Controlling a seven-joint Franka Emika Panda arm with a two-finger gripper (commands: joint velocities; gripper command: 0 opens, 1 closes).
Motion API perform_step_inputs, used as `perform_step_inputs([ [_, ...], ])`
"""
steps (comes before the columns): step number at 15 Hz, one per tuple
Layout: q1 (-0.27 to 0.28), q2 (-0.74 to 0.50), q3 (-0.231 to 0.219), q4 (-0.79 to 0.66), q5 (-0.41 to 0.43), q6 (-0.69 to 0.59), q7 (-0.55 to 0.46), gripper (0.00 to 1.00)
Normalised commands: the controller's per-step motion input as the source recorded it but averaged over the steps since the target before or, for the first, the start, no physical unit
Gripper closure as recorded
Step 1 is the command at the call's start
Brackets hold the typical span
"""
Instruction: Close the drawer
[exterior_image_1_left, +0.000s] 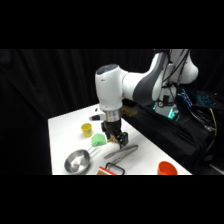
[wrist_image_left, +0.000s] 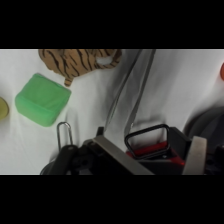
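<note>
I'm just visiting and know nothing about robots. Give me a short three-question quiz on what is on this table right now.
1. True or false: the metal tongs lie between the steel bowl and the orange bowl.
2. Which is nearest the camera in the side view? A) yellow cup B) drawer C) green block
3. Fill in: in the wrist view, the drawer's black loop handle sits below the ____.

Key: 1 true; 2 B; 3 tongs.
</note>
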Motion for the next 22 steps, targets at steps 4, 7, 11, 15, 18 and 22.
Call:
perform_step_inputs([
  [4,0.048,0.29,0.025,0.24,0.054,0.11,-0.09,0.00],
  [7,0.049,0.28,0.014,0.26,0.019,0.10,-0.07,0.00],
  [11,0.056,0.23,-0.008,0.26,-0.042,0.09,-0.06,0.00],
  [15,0.065,0.19,-0.040,0.28,-0.100,0.07,-0.06,0.00],
  [18,0.065,0.20,-0.075,0.29,-0.133,0.08,-0.06,0.00],
  [22,0.035,0.18,-0.066,0.27,-0.092,0.08,-0.08,0.00],
])
